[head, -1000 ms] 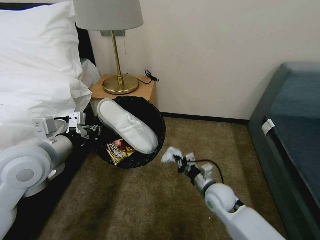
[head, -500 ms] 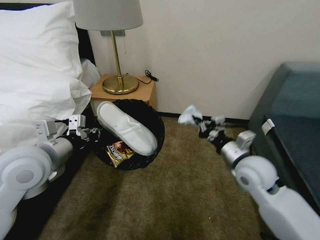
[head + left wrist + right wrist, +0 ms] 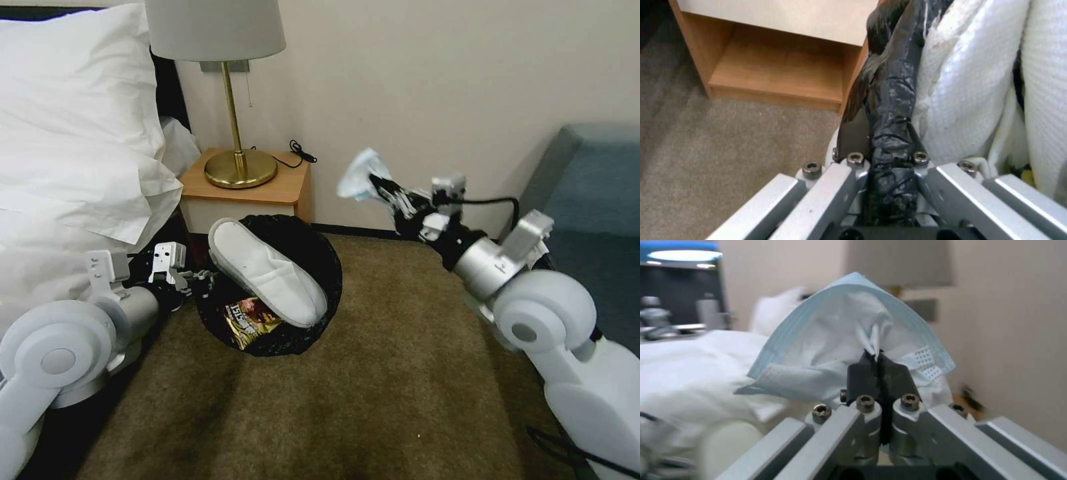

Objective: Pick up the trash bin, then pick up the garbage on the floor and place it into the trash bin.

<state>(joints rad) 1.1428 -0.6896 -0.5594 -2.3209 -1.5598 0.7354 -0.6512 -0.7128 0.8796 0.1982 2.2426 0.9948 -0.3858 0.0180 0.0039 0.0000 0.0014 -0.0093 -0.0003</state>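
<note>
The right gripper (image 3: 381, 189) pinches a crumpled pale-blue face mask (image 3: 360, 175) above the black-bag-lined round trash bin (image 3: 330, 263), whose rim the left gripper (image 3: 200, 275) clamps.

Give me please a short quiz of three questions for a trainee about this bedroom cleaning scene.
1. True or false: the right pincer is shut on a crumpled face mask.
2. What does the left pincer clamp? A) lamp B) the trash bin rim C) pillow
3. Fill in: a white ____ lies across the bin's mouth, above a snack wrapper.

Key: 1 true; 2 B; 3 slipper.
</note>
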